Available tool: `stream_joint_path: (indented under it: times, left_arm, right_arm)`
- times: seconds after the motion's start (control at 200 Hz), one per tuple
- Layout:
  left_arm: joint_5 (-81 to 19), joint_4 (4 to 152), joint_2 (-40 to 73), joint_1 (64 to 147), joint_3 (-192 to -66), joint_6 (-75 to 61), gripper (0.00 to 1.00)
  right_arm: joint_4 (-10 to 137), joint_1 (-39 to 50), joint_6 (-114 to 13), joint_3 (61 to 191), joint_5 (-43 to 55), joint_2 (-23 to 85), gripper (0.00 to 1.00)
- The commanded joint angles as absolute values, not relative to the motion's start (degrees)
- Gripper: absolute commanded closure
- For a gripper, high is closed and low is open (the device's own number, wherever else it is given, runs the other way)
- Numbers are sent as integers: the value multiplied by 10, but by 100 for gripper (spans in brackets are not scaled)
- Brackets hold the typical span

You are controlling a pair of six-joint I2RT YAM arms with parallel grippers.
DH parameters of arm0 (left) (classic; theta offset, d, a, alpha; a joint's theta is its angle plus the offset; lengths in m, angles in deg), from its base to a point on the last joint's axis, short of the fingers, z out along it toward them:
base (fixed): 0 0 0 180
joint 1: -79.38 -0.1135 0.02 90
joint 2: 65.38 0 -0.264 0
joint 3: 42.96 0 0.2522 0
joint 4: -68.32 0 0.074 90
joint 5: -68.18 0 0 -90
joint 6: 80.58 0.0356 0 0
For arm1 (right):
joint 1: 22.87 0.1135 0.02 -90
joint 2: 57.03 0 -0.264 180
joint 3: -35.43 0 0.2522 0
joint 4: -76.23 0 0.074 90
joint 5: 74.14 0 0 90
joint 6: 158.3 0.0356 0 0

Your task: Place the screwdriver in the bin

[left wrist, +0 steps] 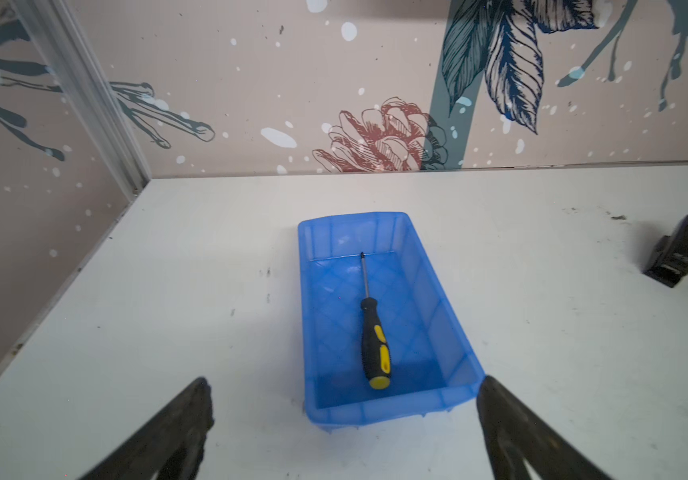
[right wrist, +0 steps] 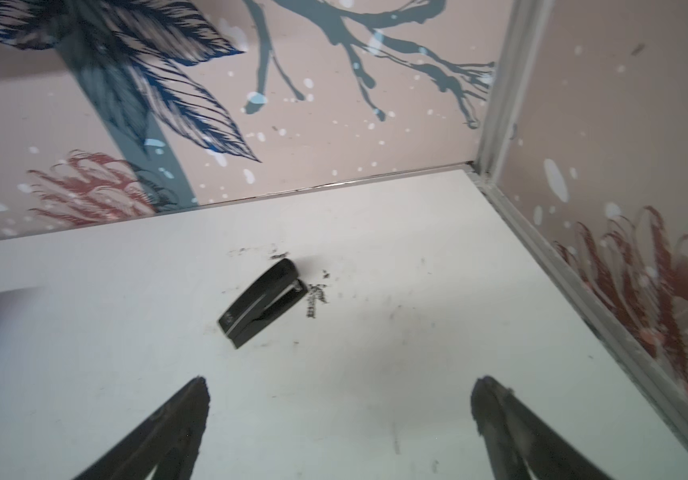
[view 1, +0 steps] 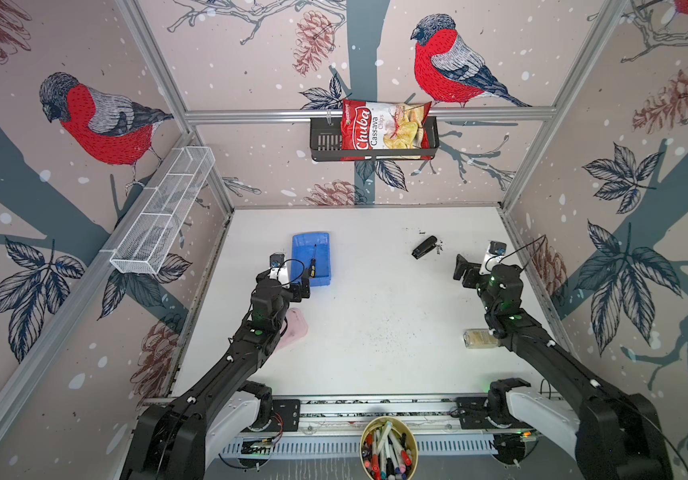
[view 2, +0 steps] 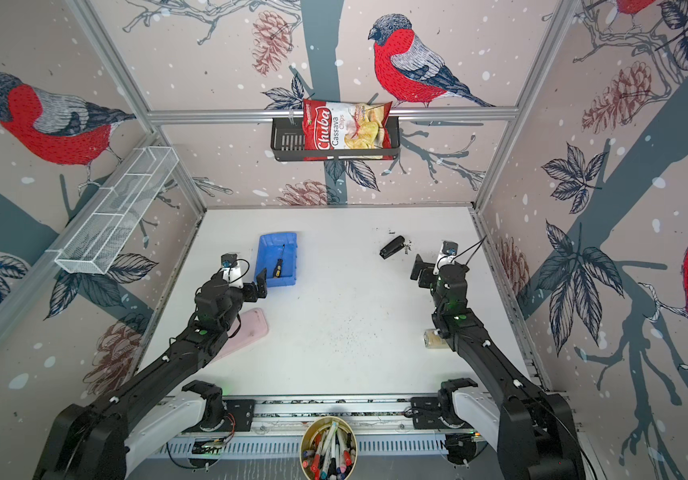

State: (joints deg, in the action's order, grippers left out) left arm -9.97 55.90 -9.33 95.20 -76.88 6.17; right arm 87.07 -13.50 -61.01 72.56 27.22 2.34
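Plainly, the left gripper [left wrist: 345, 386] has its two jaws spread wide with nothing between them, poised just short of the near end of the bin [left wrist: 437, 291]; in both top views it sits at that same end wall [view 1: 302, 286] [view 2: 260, 284]. One bin is on the table [view 1: 375, 332], a blue low-walled tray [view 1: 304, 241] [view 2: 269, 245], and one screwdriver [left wrist: 375, 345] lies flat inside on its floor, yellow butt towards the gripper and shaft tip towards the far wall, roughly along the tray's length [view 1: 313, 266] [view 2: 279, 266]. Nothing touches the screwdriver. The right gripper [right wrist: 343, 384] also stands wide apart and empty, above bare table well to the right of the bin [view 1: 465, 268] [view 2: 420, 270]. Ahead of it lies one black stapler-like object [right wrist: 261, 303] [view 1: 424, 247] [view 2: 392, 247], apart from both grippers, with a smudge of dark specks beside it. One flat pink item [view 2: 250, 328] lies partly under the left arm, and one small clear jar [view 1: 477, 338] sits by the right arm. One cup of markers [view 1: 388, 451] stands at the near edge. Two baskets hang on the walls: one white wire mesh basket [view 1: 163, 212] on the left, and one black slotted basket [view 1: 323, 141] at the back holding one chips bag [view 1: 383, 126].
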Motion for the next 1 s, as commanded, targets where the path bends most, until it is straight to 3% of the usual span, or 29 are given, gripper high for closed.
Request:
stream_joint_path:
  times: [0.0,0.325,0.425,0.605,0.771,0.991]
  left_arm:
    - [-52,460,-76,945,-755,103,3]
    - [-49,232,60,901,-685,119,3]
    - [-51,145,116,889,-672,111,3]
    - [-60,113,167,871,-694,134,3]
    - [-90,40,246,825,-692,93,3]
    - [-95,70,240,823,-700,90,2]
  right_arm:
    - [1003,-163,-611,683,295,42,0]
    - [1231,-207,-604,610,322,179,0]
    - [1225,-208,-618,633,309,207,0]
    - [1346,-212,-631,619,291,300,0]
    - [1324,-213,-628,622,289,292,0]
    - [1313,-210,-629,625,293,290,0]
